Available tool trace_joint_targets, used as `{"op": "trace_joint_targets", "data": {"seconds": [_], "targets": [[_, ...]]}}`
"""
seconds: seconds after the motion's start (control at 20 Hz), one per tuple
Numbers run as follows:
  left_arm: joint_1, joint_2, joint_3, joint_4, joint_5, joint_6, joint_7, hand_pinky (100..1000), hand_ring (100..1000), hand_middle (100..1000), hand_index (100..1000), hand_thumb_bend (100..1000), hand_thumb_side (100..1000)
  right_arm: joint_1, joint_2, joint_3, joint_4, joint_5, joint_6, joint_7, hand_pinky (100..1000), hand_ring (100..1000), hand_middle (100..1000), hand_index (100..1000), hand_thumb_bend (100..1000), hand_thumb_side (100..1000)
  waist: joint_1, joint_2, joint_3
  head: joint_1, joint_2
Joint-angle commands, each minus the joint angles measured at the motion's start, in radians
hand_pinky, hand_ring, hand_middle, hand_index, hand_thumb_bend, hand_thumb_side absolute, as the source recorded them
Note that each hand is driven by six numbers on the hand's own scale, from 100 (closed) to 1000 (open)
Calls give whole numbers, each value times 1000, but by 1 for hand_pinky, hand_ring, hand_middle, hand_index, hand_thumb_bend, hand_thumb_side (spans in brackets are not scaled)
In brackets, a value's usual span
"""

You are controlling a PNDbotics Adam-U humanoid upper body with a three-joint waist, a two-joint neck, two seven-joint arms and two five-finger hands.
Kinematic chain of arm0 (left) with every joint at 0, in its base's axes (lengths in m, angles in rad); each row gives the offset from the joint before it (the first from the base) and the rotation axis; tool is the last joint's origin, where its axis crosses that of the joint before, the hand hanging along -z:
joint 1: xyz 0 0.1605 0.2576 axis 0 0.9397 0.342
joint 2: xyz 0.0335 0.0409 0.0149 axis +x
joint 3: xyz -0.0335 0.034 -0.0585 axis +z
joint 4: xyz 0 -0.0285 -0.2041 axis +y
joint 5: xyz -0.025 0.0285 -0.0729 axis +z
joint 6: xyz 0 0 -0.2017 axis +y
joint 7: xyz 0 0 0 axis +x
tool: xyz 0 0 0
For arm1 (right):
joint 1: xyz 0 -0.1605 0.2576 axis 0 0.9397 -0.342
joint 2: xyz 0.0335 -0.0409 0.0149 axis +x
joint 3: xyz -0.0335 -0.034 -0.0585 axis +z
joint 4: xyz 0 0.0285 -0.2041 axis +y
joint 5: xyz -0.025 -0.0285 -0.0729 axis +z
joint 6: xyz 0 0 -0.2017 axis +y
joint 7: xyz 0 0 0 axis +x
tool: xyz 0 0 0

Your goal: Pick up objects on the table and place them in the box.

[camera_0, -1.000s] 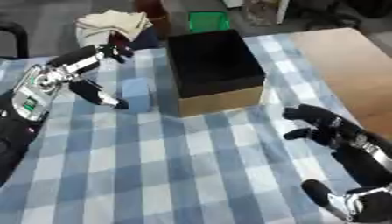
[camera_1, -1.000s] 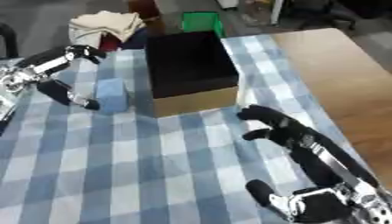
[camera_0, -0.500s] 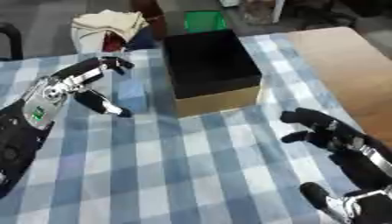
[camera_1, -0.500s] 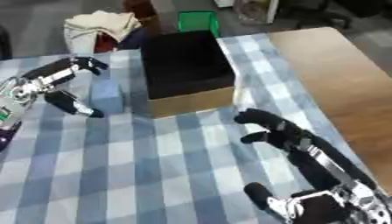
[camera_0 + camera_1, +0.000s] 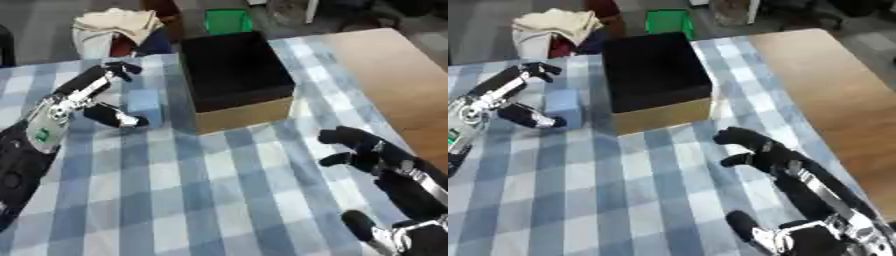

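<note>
**Left hand lines up on the blue block beside the box**

Nearest us, the right hand point(image 5: 767, 155) sits low on the right of the checked tablecloth point(image 5: 201, 190), fingers relaxed and spread, holding nothing. It has barely stirred over the last second, so it looks like the idle partner here.

Further up on the left, here's the action: the left hand point(image 5: 83, 97) has swung in around the light blue block point(image 5: 144, 106). A second ago its thumb and fingers were off to the block's left; now the fingers point(image 5: 118, 70) arch past the far end and the thumb point(image 5: 118, 117) sits at the near edge. They are apart, bracketing the block, not yet clamped. The block rests on the cloth, just left of the box.

Beyond it, the open cardboard box point(image 5: 241, 112), dark inside, waits. Judging by this, 1 grasp and a short carry right should finish this item.
</note>
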Motion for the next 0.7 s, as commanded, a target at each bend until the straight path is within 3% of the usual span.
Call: {"op": "trace_joint_targets", "data": {"seconds": [0.05,0.45,0.7], "targets": [[-18,18,4,-3,2,2,4,1000,728,710,860,707,354,-9,-2,0,-7,8,-3,2,796,1000,882,1000,282,317,-2,-12,-2,0,-14],[-13,13,4,2,-9,2,-19,1000,557,412,679,665,337,-9,4,0,-1,16,-5,4,796,1000,880,1000,273,322,-1,-4,-1,-3,-10],[-11,13,5,-1,5,7,-26,980,486,291,582,609,310,-9,5,0,1,16,-5,4,796,1000,880,1000,269,323,-2,-5,0,-3,-10]]}}
